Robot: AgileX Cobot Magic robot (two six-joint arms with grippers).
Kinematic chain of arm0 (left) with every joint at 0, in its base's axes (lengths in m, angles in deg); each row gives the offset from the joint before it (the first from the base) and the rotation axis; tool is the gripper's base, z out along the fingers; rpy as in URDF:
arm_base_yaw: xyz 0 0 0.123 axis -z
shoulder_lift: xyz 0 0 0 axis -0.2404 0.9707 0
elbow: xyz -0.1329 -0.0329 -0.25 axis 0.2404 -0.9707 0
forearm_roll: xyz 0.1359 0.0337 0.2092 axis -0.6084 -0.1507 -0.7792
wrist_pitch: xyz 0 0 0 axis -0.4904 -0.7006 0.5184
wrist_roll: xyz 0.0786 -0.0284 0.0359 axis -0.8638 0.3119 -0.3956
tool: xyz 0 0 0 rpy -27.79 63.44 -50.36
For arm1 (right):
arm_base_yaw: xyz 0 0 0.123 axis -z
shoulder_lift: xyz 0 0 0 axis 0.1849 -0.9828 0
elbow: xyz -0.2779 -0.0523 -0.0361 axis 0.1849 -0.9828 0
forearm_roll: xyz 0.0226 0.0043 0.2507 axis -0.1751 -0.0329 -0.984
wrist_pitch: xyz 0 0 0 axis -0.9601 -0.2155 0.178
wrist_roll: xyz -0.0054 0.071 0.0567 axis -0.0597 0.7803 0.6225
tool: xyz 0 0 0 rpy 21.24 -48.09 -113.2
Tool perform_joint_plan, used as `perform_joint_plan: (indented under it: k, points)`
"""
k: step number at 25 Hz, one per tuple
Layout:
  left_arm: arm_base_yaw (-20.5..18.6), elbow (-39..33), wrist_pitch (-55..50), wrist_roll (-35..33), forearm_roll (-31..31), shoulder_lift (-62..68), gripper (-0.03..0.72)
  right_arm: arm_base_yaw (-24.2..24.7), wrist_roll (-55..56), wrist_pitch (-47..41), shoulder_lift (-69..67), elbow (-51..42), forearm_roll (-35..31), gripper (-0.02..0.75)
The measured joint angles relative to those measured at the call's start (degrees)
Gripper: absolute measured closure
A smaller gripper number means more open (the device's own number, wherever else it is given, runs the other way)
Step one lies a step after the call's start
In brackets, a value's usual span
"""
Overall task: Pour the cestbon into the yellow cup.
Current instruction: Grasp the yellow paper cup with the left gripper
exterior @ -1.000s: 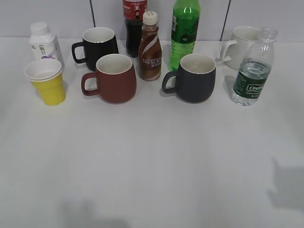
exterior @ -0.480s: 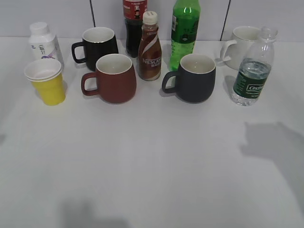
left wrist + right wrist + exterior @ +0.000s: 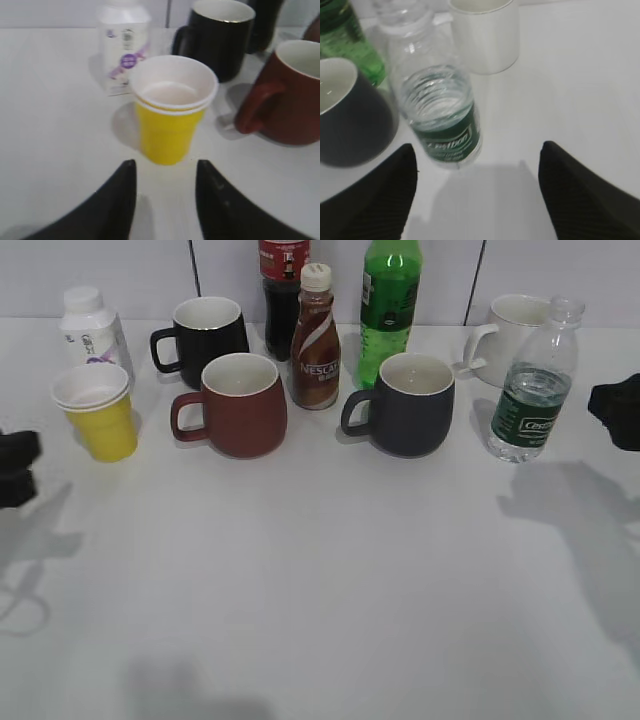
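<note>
Both my grippers are cut off at the picture edges in the exterior view, so I only see dark bits of them there. My left gripper (image 3: 14, 468) pokes in low at the left edge, nearer the camera than the yellow cup (image 3: 97, 411), and half a second ago it was not there at all. My right gripper (image 3: 618, 412) shows at the right edge, just beside the cestbon (image 3: 533, 383), and it was not in view before either; only its shadow was on the white table (image 3: 320, 580). From my left wrist, my two black fingers (image 3: 112, 205) stand a little apart with nothing between them, and the yellow cup (image 3: 171, 116) sits just past their tips, not touched. From my right wrist, my fingers (image 3: 375, 200) are spread wide and hold nothing. The cestbon (image 3: 440, 112) stands upright past them, closer to the left finger. It is a small clear bottle with a dark green label, white letters and no cap on its ridged neck. The yellow cup is small, white inside, with a doubled white rim. Behind it stands a white capped bottle (image 3: 92, 332), and to its right a red mug (image 3: 235, 404). Nothing on the table has moved.
</note>
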Motion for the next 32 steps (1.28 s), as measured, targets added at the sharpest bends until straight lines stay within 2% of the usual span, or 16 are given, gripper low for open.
perform_joint_plan:
  k: [3, 6, 8, 11, 15, 27, 32]
  points:
    - [1.70, -0.12, 11.08, 0.00, -0.43, 8.56, 0.267, 0.00, 0.59, 4.55, -3.60, 0.00, 0.00, 0.173]
    - [1.75, -0.12, 22.60, 0.00, -0.38, 16.87, 0.134, 0.00, 0.82, 8.10, -5.68, -0.11, 0.07, 0.173]
    - [1.80, -0.06, 29.75, 0.00, -0.38, 22.03, 0.097, 0.00, 0.87, 10.35, -6.51, -0.17, 0.61, 0.177]
    - [1.80, 1.46, 35.82, 0.00, -0.79, 29.19, 0.083, 0.00, 1.05, 12.64, -7.10, -0.17, 1.59, 0.193]
    - [1.80, 4.90, 37.63, 0.00, -0.79, 35.88, 0.082, 0.00, 1.17, 14.90, -7.37, -0.17, 3.42, 0.205]
    - [1.80, 17.39, 33.88, -1.00, 0.05, 43.68, 0.083, 0.00, 1.50, 16.24, -7.41, -0.17, 7.35, 0.205]
    - [1.80, 20.35, 33.08, -2.60, 0.08, 46.67, 0.114, 0.00, 1.50, 18.13, -7.96, -0.17, 9.10, 0.205]
